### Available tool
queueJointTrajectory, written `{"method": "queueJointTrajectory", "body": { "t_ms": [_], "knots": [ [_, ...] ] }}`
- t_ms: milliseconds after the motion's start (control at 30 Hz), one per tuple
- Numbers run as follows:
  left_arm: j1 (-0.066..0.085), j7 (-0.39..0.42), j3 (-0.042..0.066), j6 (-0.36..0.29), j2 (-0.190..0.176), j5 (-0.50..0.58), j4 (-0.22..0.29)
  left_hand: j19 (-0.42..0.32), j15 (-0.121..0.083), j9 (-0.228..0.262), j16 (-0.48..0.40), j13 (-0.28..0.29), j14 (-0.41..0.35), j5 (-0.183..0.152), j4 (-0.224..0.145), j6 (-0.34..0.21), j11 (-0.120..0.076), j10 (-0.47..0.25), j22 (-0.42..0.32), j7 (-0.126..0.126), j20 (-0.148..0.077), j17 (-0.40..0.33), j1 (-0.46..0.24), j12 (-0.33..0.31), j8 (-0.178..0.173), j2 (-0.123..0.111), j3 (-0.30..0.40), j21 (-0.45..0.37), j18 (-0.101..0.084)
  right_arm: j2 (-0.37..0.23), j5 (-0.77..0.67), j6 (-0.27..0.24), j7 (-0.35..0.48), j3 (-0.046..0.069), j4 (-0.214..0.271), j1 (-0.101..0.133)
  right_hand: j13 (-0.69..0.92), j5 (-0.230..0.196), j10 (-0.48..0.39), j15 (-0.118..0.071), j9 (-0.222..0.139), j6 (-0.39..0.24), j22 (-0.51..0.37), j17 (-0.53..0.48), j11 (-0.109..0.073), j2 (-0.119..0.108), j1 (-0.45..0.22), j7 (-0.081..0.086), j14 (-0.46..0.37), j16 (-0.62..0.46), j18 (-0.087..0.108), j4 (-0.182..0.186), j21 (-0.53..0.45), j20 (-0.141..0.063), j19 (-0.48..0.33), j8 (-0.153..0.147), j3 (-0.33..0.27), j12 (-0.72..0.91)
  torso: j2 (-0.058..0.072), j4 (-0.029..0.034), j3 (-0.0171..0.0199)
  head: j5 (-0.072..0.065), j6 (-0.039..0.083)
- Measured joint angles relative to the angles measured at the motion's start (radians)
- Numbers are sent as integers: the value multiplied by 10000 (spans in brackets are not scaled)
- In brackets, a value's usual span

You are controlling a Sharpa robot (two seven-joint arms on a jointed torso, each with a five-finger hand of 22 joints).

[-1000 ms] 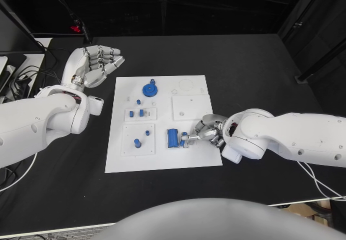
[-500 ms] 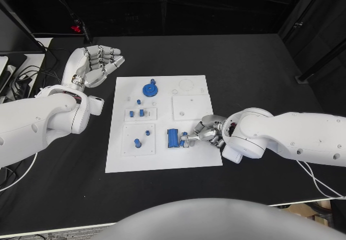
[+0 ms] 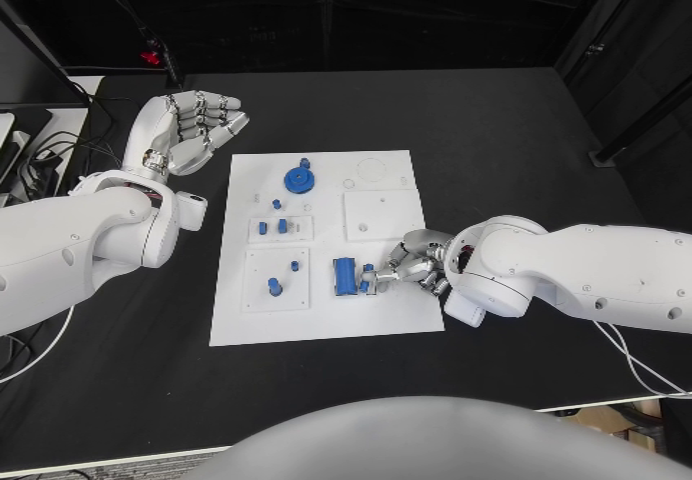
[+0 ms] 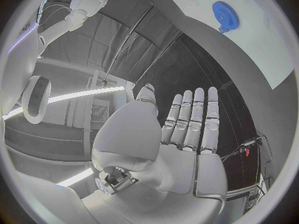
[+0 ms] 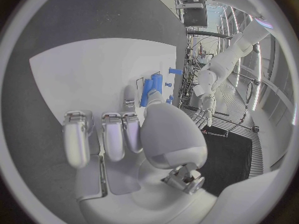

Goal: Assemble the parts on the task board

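Comparing with the picture of a second before, almost nothing had moved. At the far left, the left hand (image 3: 185,132) stayed raised beside the task board (image 3: 326,318), its fingers straight and apart, holding nothing. On the board, the blue gear (image 3: 300,179) and the small blue pegs (image 3: 283,225) lay where they were. The blue block (image 3: 346,275) stood near the board's right side, and the right hand (image 3: 410,263) still touched it with curled fingers; whether they truly gripped it, I could not tell.
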Motion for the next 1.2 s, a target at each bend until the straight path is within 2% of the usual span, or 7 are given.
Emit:
{"method": "queueJointTrajectory", "body": {
  "t_ms": [100,333,1200],
  "knots": [
    [0,0,0,2,2,0,-5,0,0,0,0,0,0,0,0,0,0,0,0,0,0,0,0,0,0,0,0,0,-1,-12,-2,-7,24,0,12,0,0,158,0,0,18,-65,0,0,0,-37,40,64,0,0,1,0,0,0,0,0,0,0,0,0,0,-7,0],
    [-6,-1,0,8,8,0,-11,0,0,0,0,0,0,0,0,0,0,0,1,0,0,1,0,0,0,0,0,0,-1,-27,-4,-58,107,-9,25,-6,0,527,0,0,31,-160,0,0,0,-80,78,91,0,0,0,22,0,0,0,0,-78,0,0,0,-1,-21,0],
    [-31,-11,0,24,11,0,-30,0,0,0,0,0,0,0,0,1,0,0,-11,0,0,-12,0,0,41,0,0,0,-1,-177,62,-147,215,-25,78,-22,0,601,0,1,28,-264,0,0,1,-121,36,129,0,0,0,-4,0,1,-1,0,-106,0,0,1,2,-73,0]
  ]
}}
